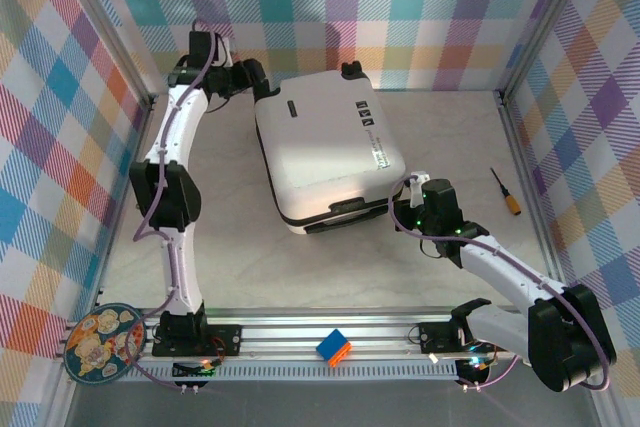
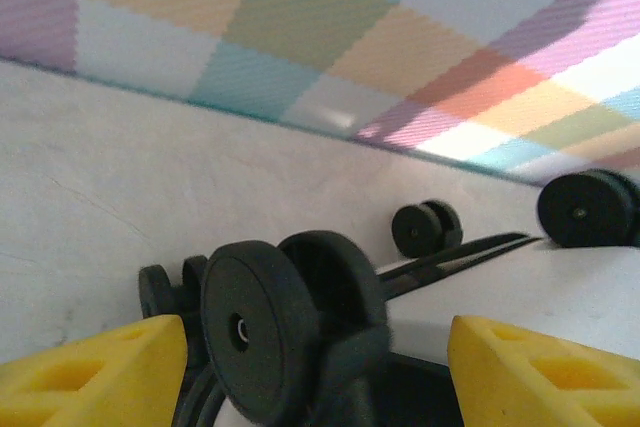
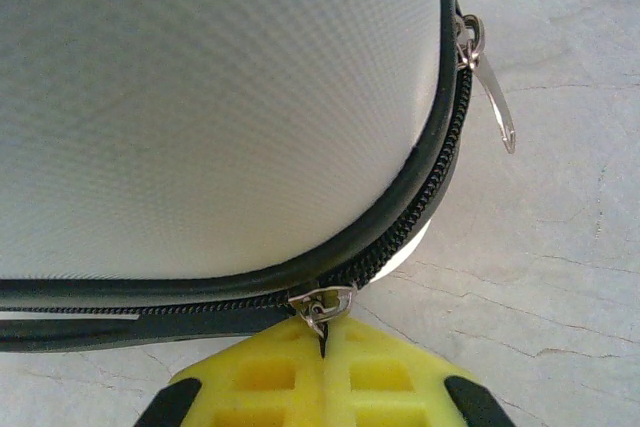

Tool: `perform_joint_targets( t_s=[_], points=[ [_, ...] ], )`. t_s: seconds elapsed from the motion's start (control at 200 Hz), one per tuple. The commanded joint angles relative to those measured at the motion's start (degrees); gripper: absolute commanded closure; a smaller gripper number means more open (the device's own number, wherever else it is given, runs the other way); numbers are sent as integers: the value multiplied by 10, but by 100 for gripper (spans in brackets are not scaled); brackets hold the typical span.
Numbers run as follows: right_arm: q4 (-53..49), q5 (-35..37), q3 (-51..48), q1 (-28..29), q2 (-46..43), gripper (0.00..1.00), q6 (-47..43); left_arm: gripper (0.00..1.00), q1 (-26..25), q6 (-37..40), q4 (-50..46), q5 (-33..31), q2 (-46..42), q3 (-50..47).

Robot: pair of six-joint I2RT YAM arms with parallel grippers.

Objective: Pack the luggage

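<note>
Packing looks nearly done — large white hard-shell suitcase (image 1: 325,152) lies shut on the pale tabletop (image 1: 240,267), its black zipper seam (image 3: 420,197) part-open. Right gripper (image 3: 322,347) pinches the metal zipper pull (image 3: 320,305); left gripper (image 2: 315,347) gapes around a black wheel (image 2: 250,332) — zipping remains.

Luggage (image 1: 325,152); screwdriver (image 1: 504,193); pale table (image 1: 240,267)
</note>
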Motion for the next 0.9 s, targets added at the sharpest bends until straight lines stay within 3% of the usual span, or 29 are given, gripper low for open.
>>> perform_joint_targets(
  t_s=[0.0, 0.22, 0.43, 0.585, 0.725, 0.895],
  points=[
    [62, -10, 21, 6, -17, 100, -12, 30, -4, -2, 3, -39, -79, -29],
    [63, -11, 25, 8, -9, 100, -14, 28, -108, -19, 68, 20, -146, -94],
    [54, -10, 28, 11, -14, 100, -16, 26, -276, 6, 88, 6, -137, -83],
    [48, -7, 29, 11, -18, 100, -16, 25, -371, 19, 104, -7, -93, -50],
    [48, -8, 29, 11, -20, 100, -16, 25, -415, 2, 147, 0, -34, -20],
    [44, -7, 25, 12, -29, 100, -16, 26, -424, -51, 215, 31, 39, 14]
  ],
)
